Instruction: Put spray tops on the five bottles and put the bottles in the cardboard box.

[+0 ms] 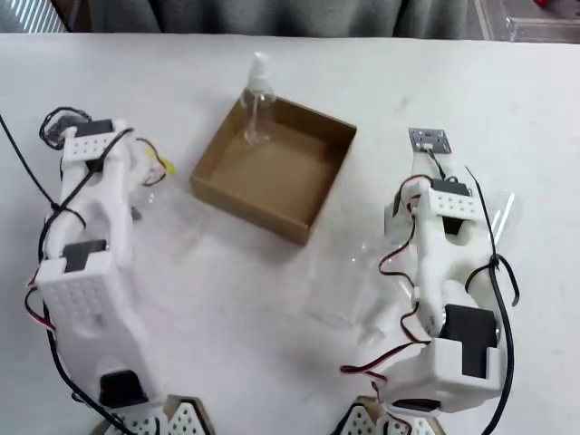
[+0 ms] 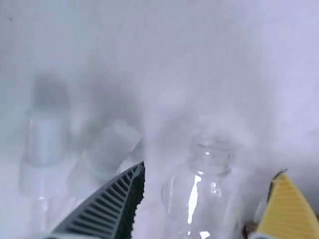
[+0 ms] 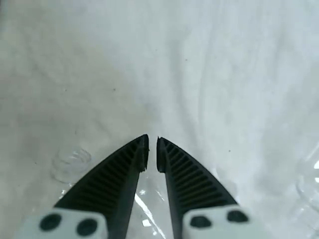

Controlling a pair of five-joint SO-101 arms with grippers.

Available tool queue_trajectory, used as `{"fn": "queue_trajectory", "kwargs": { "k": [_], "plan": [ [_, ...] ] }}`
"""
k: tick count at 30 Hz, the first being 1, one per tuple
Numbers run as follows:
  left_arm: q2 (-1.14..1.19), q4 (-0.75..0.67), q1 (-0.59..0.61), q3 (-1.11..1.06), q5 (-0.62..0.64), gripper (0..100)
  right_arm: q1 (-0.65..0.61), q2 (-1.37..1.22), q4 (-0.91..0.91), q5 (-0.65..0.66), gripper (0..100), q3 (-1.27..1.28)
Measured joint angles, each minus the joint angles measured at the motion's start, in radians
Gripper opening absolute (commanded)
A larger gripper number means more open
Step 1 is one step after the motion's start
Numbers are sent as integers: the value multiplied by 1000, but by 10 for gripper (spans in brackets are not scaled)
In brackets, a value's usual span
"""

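Left hand [image 2: 212,172] hangs wide open above the desk [image 1: 453,72], its grey ribbed finger and its yellow finger on either side of an uncapped clear bottle [image 2: 199,199], neither one pressing it. Just beyond stand a spray top [image 2: 45,129] and a second spray top [image 2: 107,149]. The right hand [image 3: 152,139] has its two black fingers drawn almost together, with a thin slit between the tips. Clear plastic glints beneath them, and whether the hand holds any of it cannot be told.

One finished bottle [image 1: 256,100], its sprayer on, stands in the far corner of the cardboard box [image 1: 245,210], between the two arms.

The step in hand appears to be the grasp of the bare bottle, so that a top can go on. Done well, the fingers would close squarely on the round body below the shoulder, leaving the neck free and the bottle upright. The pressure should be light, since thin plastic may buckle or squirt out of a hard pinch.

The bottle is transparent and glossy, a rounded cylinder with a narrow open neck, nearly lost against the white, softly creased desk cover. The tops look pale and matte. The box is brown, shallow, square and open, with plain stiff walls.
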State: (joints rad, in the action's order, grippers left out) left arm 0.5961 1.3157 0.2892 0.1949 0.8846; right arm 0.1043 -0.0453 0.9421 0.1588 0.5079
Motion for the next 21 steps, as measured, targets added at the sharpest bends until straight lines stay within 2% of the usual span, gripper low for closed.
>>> {"fn": "queue_trajectory", "kwargs": {
  "k": [12, 15, 19, 21],
  "plan": [
    [11, 69, -31, 2, 0, 364, 0, 0, -9, 0, 17, 0],
    [11, 69, -31, 2, 0, 264, 0, 0, -9, 0, 17, 0],
    [11, 69, -31, 2, 0, 2, 0, 0, -9, 0, 17, 0],
    [11, 69, -31, 2, -25, 62, 0, 0, -9, 0, 17, 0]
  ]
}}
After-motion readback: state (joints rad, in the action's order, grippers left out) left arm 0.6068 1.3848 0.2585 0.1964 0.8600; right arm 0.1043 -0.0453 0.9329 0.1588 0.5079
